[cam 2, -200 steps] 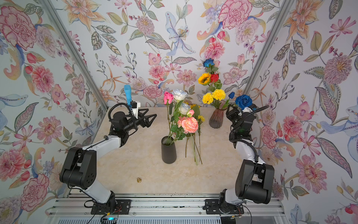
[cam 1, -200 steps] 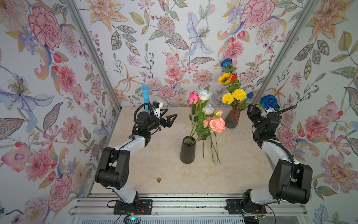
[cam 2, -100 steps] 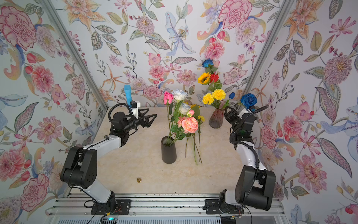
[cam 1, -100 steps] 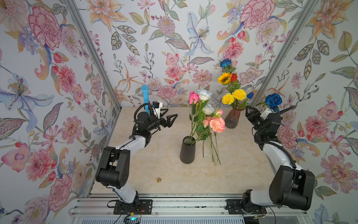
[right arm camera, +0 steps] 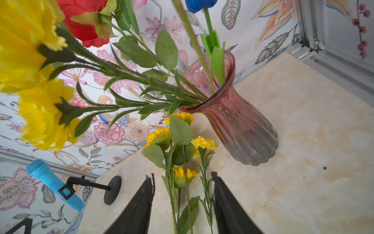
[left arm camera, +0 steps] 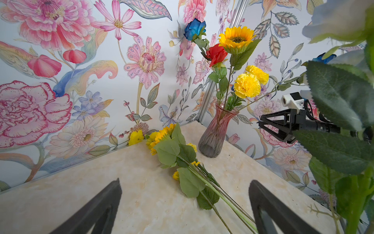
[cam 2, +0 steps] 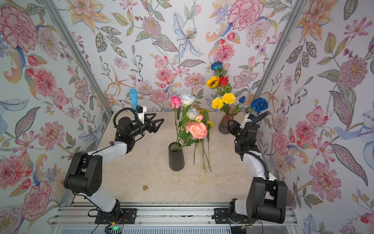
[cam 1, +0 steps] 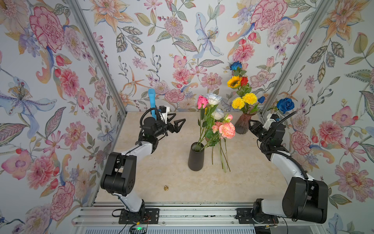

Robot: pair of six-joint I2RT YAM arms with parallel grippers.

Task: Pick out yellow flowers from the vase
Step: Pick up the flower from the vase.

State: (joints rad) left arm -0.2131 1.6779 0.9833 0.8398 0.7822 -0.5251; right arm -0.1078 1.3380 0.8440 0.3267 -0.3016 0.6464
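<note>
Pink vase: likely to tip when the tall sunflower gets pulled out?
Probably tippy: the pink vase is tall, narrow-necked and loaded with long stems. The sunflower sits high on a long stem, so a sideways pull would likely lever the rim. It looks like glass, so likely fragile.

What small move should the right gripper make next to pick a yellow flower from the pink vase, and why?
Probably lift the right gripper to the stems of the yellow pompoms above the pink vase and close on one: its jaws stand apart, empty, beside the vase, and the pompoms are the nearest yellow blooms in it.
</note>
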